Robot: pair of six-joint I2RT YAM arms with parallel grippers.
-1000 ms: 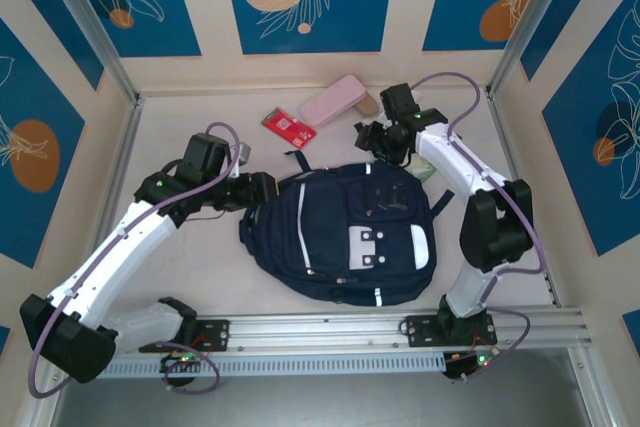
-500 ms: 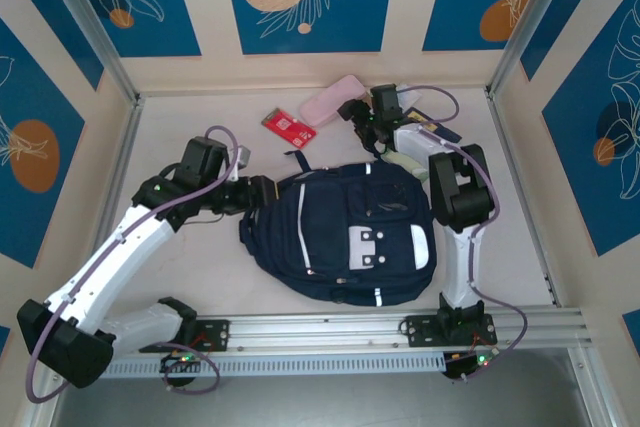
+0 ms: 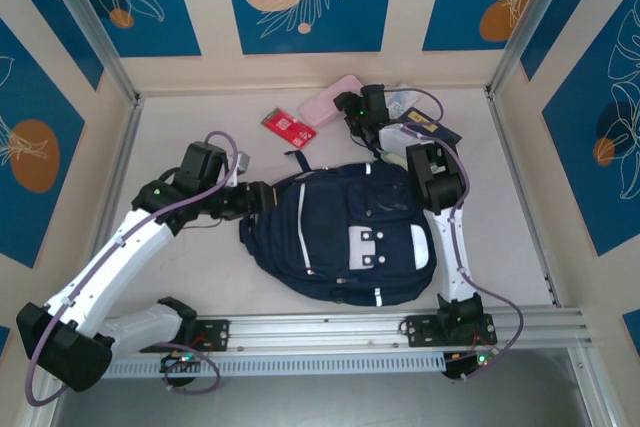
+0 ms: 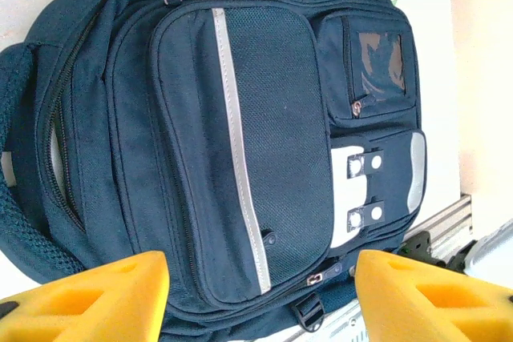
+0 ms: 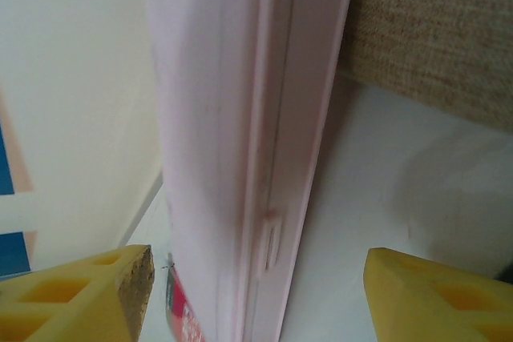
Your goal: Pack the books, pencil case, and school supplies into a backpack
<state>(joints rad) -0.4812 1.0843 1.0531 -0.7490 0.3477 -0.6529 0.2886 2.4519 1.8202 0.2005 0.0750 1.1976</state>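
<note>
Beige table [image 3: 180, 237], navy backpack [image 3: 340, 232] central, right tool [image 3: 352, 117] astride pencil case [image 3: 325, 100].

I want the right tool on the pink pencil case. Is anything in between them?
Nothing visible. The right tool stands open, with the pencil case straight ahead, framed by its fingers. A brown woven thing lies beside the case, off to one side and not in the path.

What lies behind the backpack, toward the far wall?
A small red book, the pink pencil case with the open right gripper at it, and a navy book. The right arm covers part of that book and whatever lies beneath it.
</note>
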